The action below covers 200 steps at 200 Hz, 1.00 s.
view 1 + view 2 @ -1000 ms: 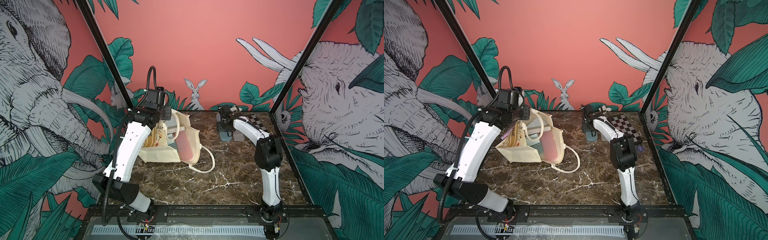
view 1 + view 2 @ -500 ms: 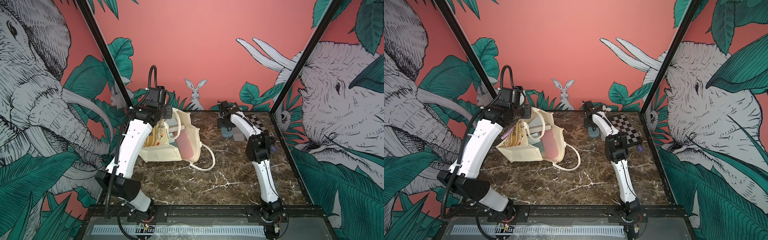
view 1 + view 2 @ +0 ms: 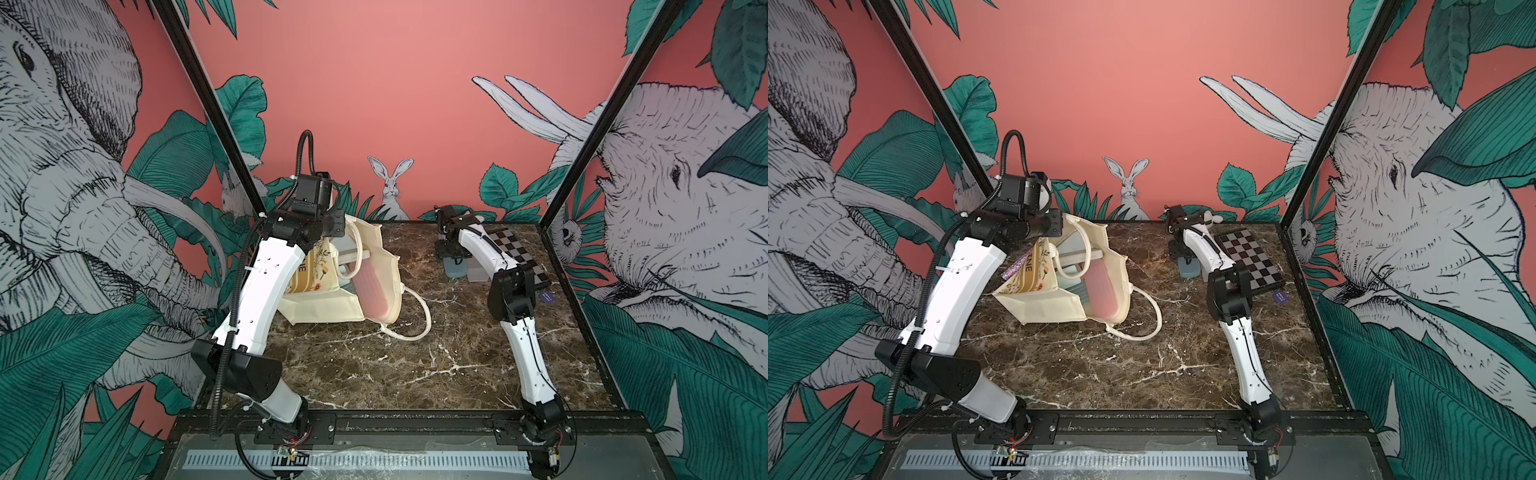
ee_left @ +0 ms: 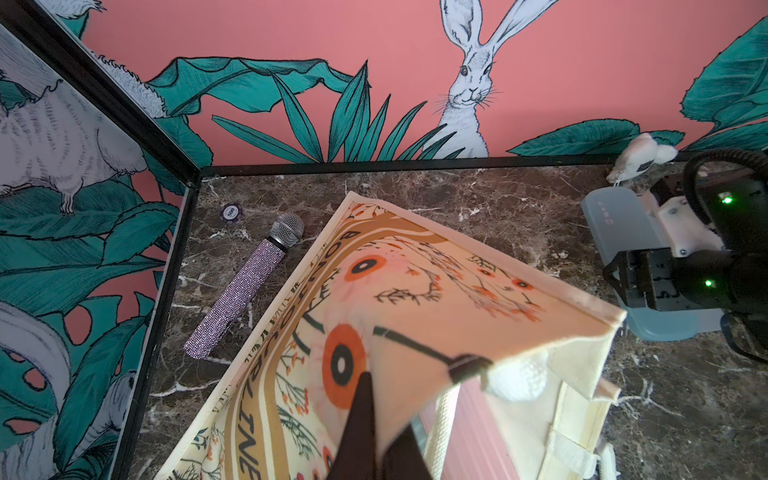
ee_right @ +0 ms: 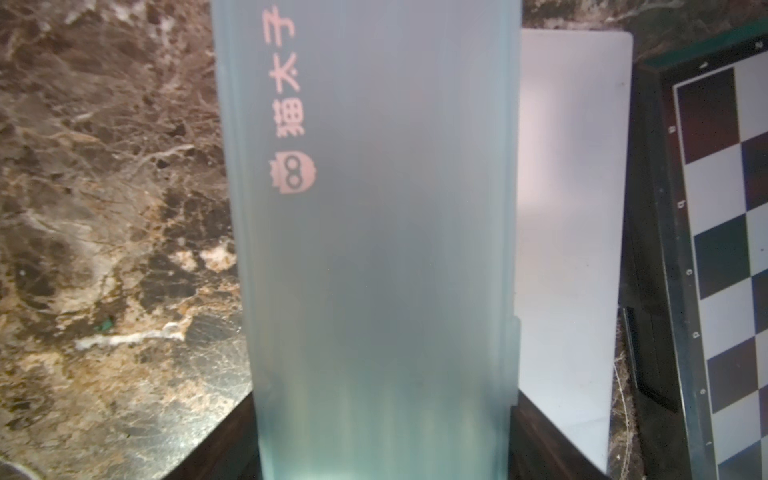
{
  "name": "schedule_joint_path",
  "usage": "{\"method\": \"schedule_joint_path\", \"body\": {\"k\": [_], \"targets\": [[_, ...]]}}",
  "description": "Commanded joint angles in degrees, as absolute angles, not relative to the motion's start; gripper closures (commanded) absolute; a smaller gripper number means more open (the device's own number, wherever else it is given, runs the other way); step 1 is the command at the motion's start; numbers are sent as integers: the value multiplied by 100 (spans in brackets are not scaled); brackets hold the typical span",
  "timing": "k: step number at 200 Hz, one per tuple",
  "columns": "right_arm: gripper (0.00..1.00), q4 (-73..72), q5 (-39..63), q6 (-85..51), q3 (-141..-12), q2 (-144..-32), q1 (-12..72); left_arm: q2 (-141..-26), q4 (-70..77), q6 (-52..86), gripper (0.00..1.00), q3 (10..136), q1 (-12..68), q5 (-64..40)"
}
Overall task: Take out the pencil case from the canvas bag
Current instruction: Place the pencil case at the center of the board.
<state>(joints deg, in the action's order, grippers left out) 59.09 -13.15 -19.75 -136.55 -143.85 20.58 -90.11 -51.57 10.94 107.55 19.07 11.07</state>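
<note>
2 grippers are at work. The left gripper [image 4: 374, 432] is pinched tight on the rim of the canvas bag [image 3: 332, 303], propping its mouth open. The right gripper [image 3: 449, 253] has its jaws spread wide astride the frosted blue pencil case [image 5: 374, 249]. That case lies flat on the marble table [image 3: 415, 365], outside the bag, just beside a white case [image 5: 573, 208] and a chessboard [image 3: 1250, 257]. Whether those jaws press it or merely flank it I cannot tell. Lifting with any contact could drag it into its neighbours. A pink case [image 3: 374, 286] shows inside the bag; anything deeper is hidden.
</note>
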Motion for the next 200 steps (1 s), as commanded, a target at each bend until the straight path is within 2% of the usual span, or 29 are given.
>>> {"method": "schedule_joint_path", "body": {"k": [1, 39, 200], "targets": [[18, 6038, -1468, -2099, -13799, -14541, 2013, -8888, -4852, 1193, 100, 10845, 1880, 1033], [10, 6091, -1538, -2074, -13895, -14634, 2007, -8850, -4853, 1178, 100, 10809, 1875, 1056], [6, 6196, -1912, -1863, -14223, -14959, 2012, -8886, -4792, 1178, 100, 10736, 1871, 995]]}}
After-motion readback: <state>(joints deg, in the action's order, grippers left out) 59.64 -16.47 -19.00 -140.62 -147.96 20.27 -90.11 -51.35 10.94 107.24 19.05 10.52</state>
